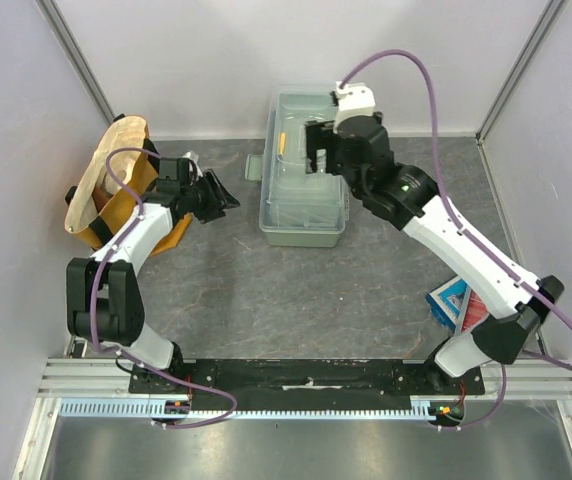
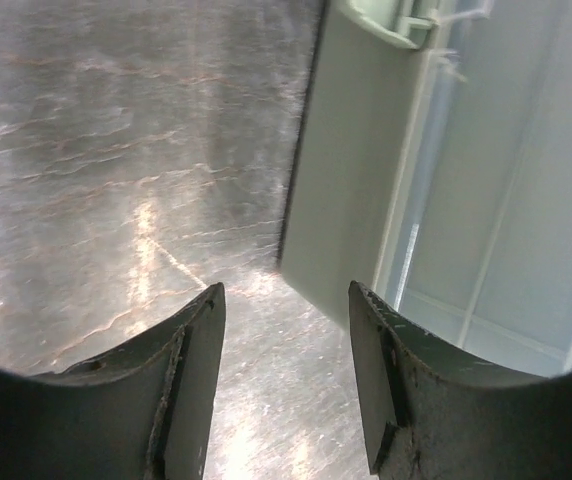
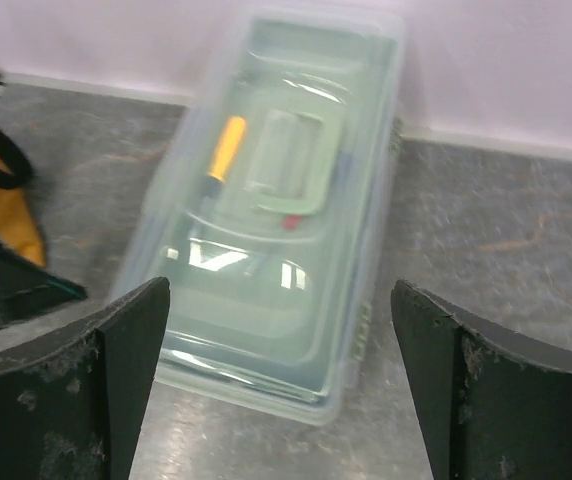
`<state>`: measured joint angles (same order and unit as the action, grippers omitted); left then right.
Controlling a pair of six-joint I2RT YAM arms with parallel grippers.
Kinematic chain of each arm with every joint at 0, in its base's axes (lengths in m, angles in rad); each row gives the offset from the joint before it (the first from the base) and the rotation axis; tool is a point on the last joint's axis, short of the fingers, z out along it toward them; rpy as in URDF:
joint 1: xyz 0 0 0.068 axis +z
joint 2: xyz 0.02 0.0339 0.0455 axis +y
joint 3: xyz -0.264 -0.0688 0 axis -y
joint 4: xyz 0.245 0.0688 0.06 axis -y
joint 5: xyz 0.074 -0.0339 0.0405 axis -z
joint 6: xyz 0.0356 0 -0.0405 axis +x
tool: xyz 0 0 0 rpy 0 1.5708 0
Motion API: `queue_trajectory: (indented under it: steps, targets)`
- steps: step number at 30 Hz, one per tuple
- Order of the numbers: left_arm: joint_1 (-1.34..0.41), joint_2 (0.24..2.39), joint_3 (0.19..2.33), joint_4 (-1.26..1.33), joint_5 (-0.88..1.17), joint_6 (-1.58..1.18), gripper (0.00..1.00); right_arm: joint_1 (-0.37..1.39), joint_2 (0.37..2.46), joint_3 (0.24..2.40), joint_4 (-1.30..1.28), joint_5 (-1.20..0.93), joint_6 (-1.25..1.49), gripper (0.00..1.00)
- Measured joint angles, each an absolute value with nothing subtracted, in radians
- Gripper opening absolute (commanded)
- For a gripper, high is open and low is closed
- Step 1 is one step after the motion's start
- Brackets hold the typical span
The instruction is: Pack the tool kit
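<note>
Two open grippers, left and right, near unlabelled toolbox.

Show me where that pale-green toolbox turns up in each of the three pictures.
Top external: the toolbox sits upper centre, against the back wall, right arm's tool above it.
Left wrist: its green side wall fills the right half, beyond the left tool.
Right wrist: whole box centred, lid closed.
Shared landmark: the grey marbled tabletop.

grey table, toolbox at back, yellow bag left, packets right
</note>
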<state>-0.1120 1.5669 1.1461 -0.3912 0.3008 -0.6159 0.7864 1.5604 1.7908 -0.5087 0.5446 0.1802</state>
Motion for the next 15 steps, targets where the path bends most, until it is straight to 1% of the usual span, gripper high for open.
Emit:
queue_trajectory:
  steps: [2, 6, 10, 14, 15]
  targets:
    - [-0.110, 1.554, 1.116, -0.328, 0.348, -0.624, 0.66, 0.726, 1.517, 1.711, -0.501, 0.507, 0.198, 0.98]
    - [-0.111, 1.516, 1.066, -0.180, 0.457, -0.648, 0.72, 0.577, 1.473, 1.544, -0.462, 0.375, 0.246, 0.98]
    - [-0.112, 1.500, 1.061, -0.051, 0.524, -0.666, 0.71, 0.496, 1.475, 1.442, -0.432, 0.259, 0.298, 0.98]
    - [-0.123, 1.528, 1.119, 0.009, 0.565, -0.673, 0.69, 0.431, 1.507, 1.420, -0.347, 0.131, 0.361, 0.98]
    - [-0.127, 1.546, 1.145, 0.017, 0.570, -0.673, 0.68, 0.419, 1.517, 1.420, -0.326, 0.116, 0.373, 0.96]
